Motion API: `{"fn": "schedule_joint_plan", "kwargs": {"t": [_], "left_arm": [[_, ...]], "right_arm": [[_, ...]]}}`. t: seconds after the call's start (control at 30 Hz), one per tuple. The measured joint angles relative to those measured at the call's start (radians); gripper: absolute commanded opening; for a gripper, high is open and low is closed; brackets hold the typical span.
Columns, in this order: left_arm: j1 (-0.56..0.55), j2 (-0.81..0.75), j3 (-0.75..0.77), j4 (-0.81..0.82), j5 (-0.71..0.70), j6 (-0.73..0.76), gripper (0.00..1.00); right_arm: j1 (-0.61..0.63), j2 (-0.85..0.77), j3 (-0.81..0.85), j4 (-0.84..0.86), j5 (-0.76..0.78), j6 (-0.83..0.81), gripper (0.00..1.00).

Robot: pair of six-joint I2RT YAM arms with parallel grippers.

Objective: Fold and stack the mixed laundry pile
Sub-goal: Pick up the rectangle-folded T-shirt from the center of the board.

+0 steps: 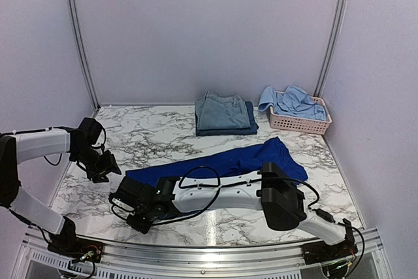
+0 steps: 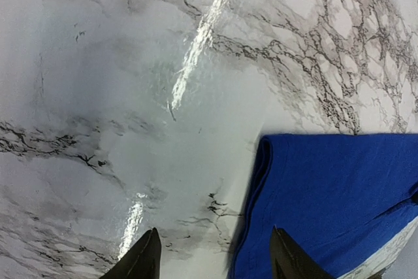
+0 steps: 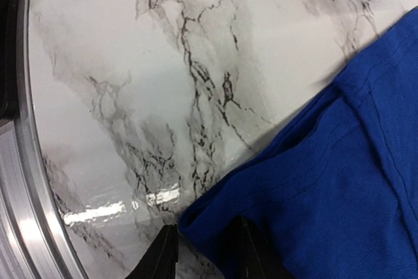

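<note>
A royal-blue T-shirt (image 1: 222,161) lies stretched in a long band across the marble table (image 1: 163,135). My left gripper (image 1: 106,165) hovers at its left end. In the left wrist view that gripper (image 2: 215,256) is open, and the shirt's folded edge (image 2: 339,200) runs between the fingers, the right one over the cloth. My right gripper (image 1: 127,204) sits at the shirt's near-left corner. In the right wrist view it (image 3: 206,253) stands partly open astride that flat corner (image 3: 339,161). Folded denim (image 1: 222,112) sits on a navy piece (image 1: 252,126) at the back.
A pink lattice basket (image 1: 297,124) at the back right holds a light-blue shirt (image 1: 294,102) that hangs over its rim. The table's metal rail (image 3: 26,181) runs close by the right gripper. White walls close in the back and sides.
</note>
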Motion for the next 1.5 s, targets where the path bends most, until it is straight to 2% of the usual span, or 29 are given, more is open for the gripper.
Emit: {"fn": "schedule_joint_plan", "kwargs": {"t": [0.13,0.17,0.33,0.53,0.9,1.13,1.3,1.5], "left_arm": [[-0.010,0.035,0.001,0.000,-0.008,0.000,0.58],[-0.014,0.042,0.001,0.000,-0.010,0.000,0.58],[-0.030,0.076,0.016,0.003,-0.017,0.005,0.56],[-0.050,0.129,0.043,0.023,-0.021,0.021,0.51],[-0.056,0.250,0.115,0.093,-0.026,0.072,0.31],[-0.120,0.263,0.118,0.123,-0.049,0.087,0.21],[-0.141,0.271,0.119,0.137,-0.063,0.086,0.00],[-0.147,0.262,0.116,0.140,-0.059,0.087,0.00]], "right_arm": [[0.000,0.023,0.031,-0.007,0.026,-0.015,0.03],[0.000,0.021,0.023,0.002,0.026,-0.014,0.00],[-0.001,-0.021,-0.077,0.103,0.016,-0.016,0.00],[-0.015,-0.039,-0.121,0.155,-0.019,-0.012,0.00],[-0.058,-0.104,-0.265,0.278,-0.140,0.032,0.00],[-0.076,-0.109,-0.286,0.313,-0.195,0.069,0.00],[-0.084,-0.109,-0.291,0.322,-0.216,0.087,0.00],[-0.098,-0.109,-0.293,0.328,-0.224,0.107,0.00]]}}
